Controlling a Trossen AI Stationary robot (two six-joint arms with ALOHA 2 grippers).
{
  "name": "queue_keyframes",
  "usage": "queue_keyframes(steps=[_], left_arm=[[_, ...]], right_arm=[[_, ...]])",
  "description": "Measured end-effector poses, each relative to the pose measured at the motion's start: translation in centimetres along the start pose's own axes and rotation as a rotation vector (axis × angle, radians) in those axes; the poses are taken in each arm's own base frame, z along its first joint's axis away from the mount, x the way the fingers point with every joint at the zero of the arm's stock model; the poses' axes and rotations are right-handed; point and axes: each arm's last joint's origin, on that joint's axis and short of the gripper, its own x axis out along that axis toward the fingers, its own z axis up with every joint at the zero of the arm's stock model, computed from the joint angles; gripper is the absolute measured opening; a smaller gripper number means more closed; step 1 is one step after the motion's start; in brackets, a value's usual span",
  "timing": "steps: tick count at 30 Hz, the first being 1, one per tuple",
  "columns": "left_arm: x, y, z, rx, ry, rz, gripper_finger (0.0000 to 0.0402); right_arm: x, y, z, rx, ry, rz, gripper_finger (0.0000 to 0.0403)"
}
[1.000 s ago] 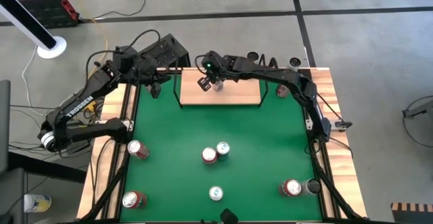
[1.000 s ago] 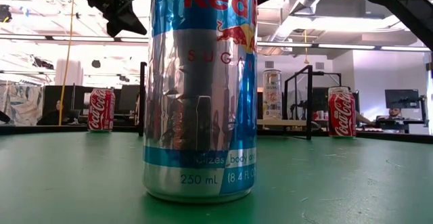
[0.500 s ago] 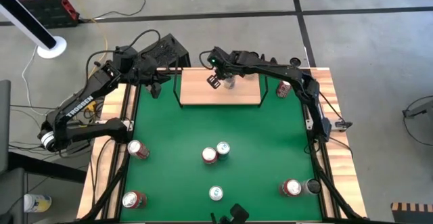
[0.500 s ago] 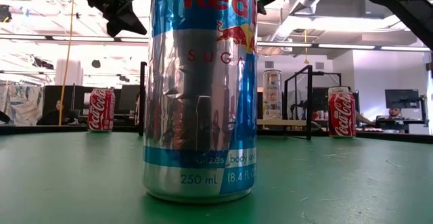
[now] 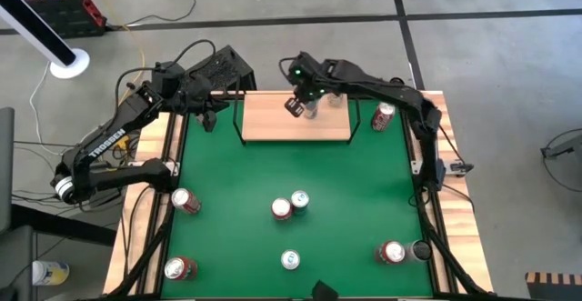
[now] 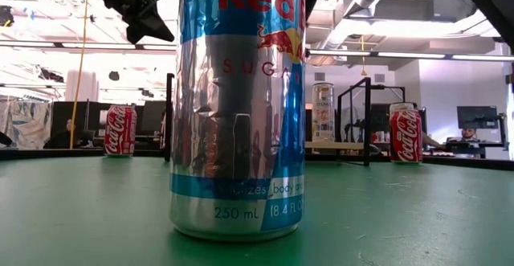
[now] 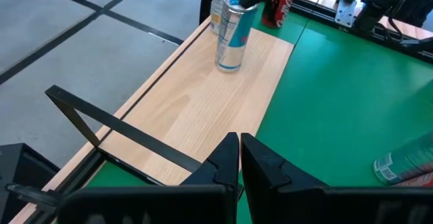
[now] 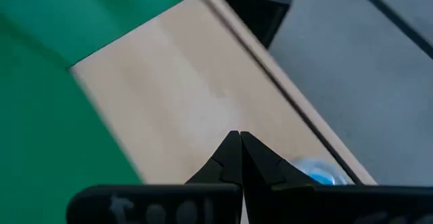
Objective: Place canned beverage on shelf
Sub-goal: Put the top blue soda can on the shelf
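Your right gripper (image 5: 297,104), fingers pinched together and empty, has lifted off the slim can (image 7: 231,34) standing on the shelf (image 5: 264,124); other cans wait on the desk (image 5: 346,183).

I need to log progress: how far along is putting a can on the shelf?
Done: one slim blue can and a pale one stand upright on the shelf. In hand: nothing; the right hand is shut and empty above the shelf, the left hand shut near its end. Left: other cans on the table.

Two dark jointed arms
Left arm (image 5: 100,146) bears white "TROSSEN" lettering; right arm (image 5: 400,101) shows a green light and black cables.
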Motion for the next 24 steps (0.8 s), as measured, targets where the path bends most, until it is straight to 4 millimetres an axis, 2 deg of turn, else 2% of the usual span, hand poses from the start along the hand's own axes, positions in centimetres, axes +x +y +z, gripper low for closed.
queue_keyframes(steps=[3, 5, 10, 13, 21, 24], left_arm=[[0.0, 0.0, 0.0, 0.000, -0.001, 0.000, 0.0000], [0.0, 0.0, 0.0, 0.001, -0.002, 0.001, 0.0000], [0.0, 0.0, 0.2, -0.004, -0.020, 0.003, 0.0000], [0.0, 0.0, 0.3, -0.017, -0.028, 0.003, 0.0000], [0.0, 0.0, 0.3, -0.046, -0.032, 0.003, 0.0000], [0.0, 0.0, 0.3, -0.048, -0.033, 0.005, 0.0000]], right_arm=[[-2.2, -0.2, -0.4, -0.072, 0.032, 0.051, 0.0019], [-3.1, -0.8, -1.0, -0.130, 0.084, 0.087, 0.0019], [-2.4, -2.0, -2.1, -0.264, 0.217, 0.189, 0.0019], [-2.2, -2.8, -2.3, -0.292, 0.235, 0.240, 0.0019], [-2.0, -4.0, -2.0, -0.307, 0.214, 0.211, 0.0019], [-1.4, -3.8, -2.1, -0.340, 0.218, 0.232, 0.0019]])
